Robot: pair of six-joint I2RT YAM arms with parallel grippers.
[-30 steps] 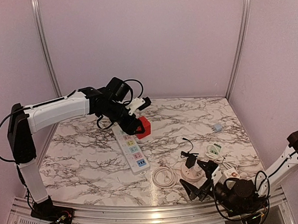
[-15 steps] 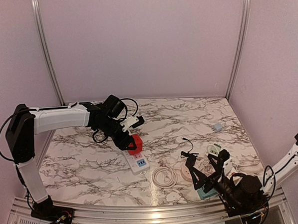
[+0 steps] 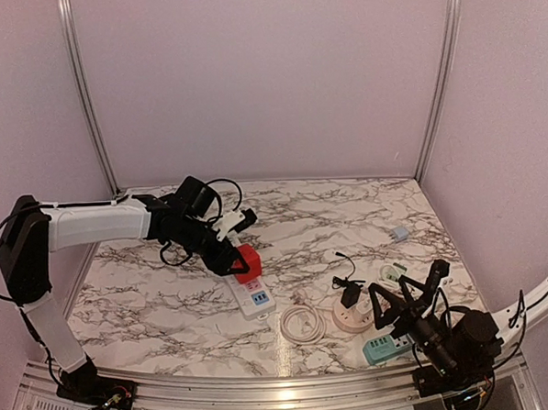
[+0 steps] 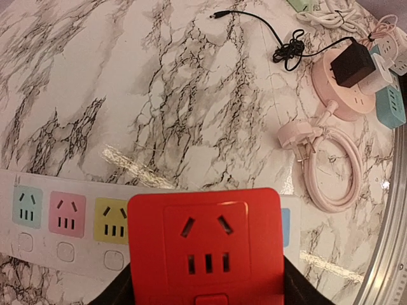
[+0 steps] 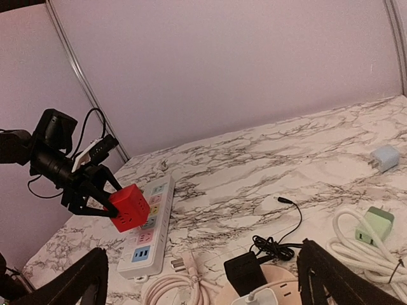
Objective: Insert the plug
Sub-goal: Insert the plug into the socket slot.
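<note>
The plug is a red cube (image 3: 248,261) with socket holes on its faces, and its prongs are hidden. My left gripper (image 3: 231,258) is shut on it, one dark finger on each side. The cube (image 5: 125,206) hangs tilted low over the middle sockets of a white power strip (image 3: 253,296). In the left wrist view the cube (image 4: 206,241) covers the strip (image 4: 63,219) between its yellow and blue sockets. Whether the cube touches the strip I cannot tell. My right gripper (image 3: 405,293) stands wide open at the near right, holding nothing.
A pink round socket hub (image 3: 355,318) carries a black adapter with a thin black lead. Beside it lie a coiled pink cable (image 3: 301,324), a teal strip (image 3: 384,348), a green-white adapter (image 3: 393,274) and a small blue-grey charger (image 3: 400,232). A metal rail edges the table's near side.
My left gripper has brought the red cube down and nearer, from above the strip's far end to its middle. The right arm has swung back to the right and lifted.
</note>
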